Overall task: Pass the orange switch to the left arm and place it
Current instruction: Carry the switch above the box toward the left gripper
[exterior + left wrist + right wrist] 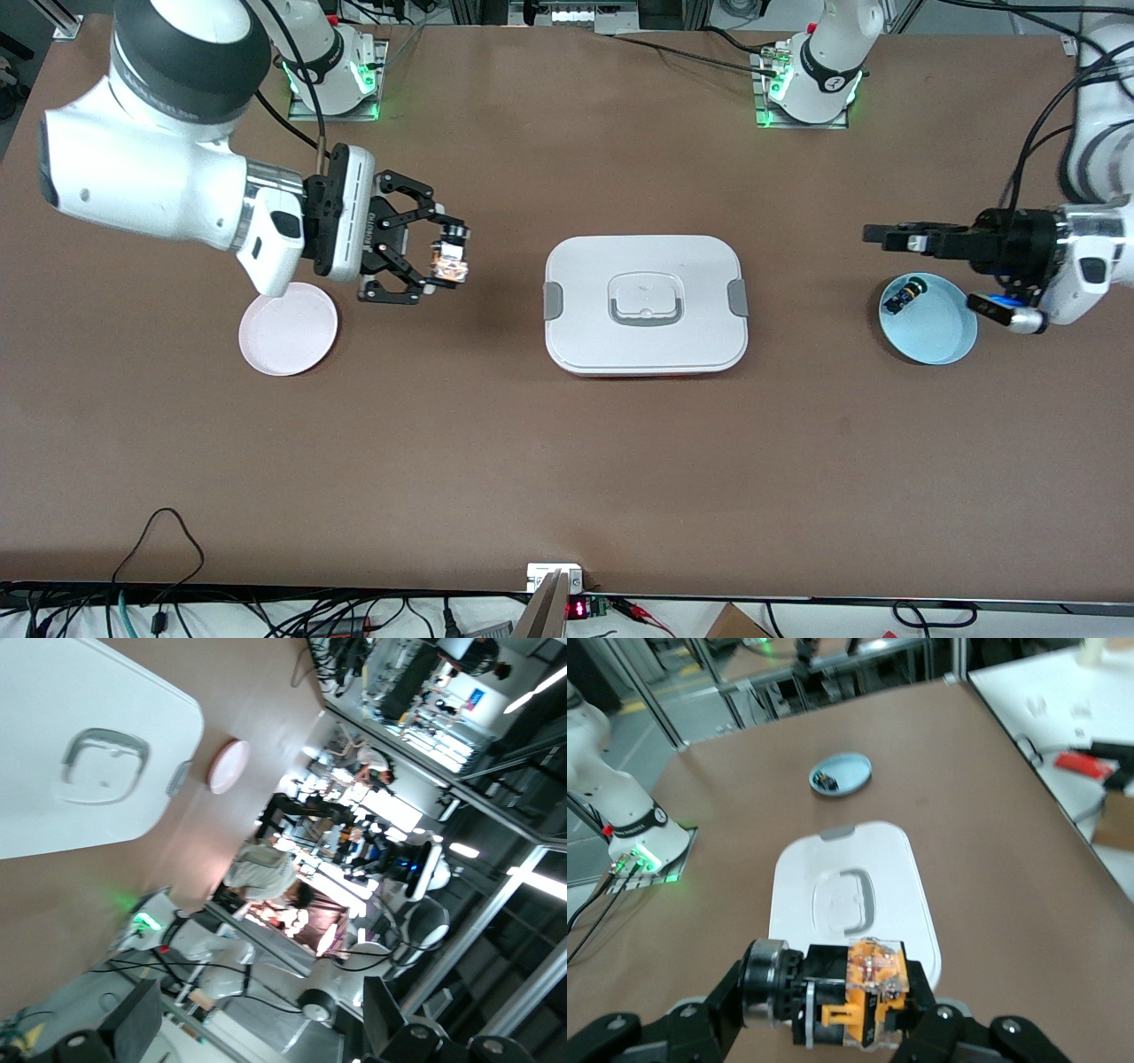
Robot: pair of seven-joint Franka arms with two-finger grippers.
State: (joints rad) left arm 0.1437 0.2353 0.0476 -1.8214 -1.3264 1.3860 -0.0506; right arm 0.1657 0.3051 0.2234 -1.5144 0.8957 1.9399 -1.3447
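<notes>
My right gripper clamps the switch in the air between the pink plate and the box. In the right wrist view the switch's long axis lies crosswise between my fingers. My left gripper moves with open fingers above the blue plate.
</notes>
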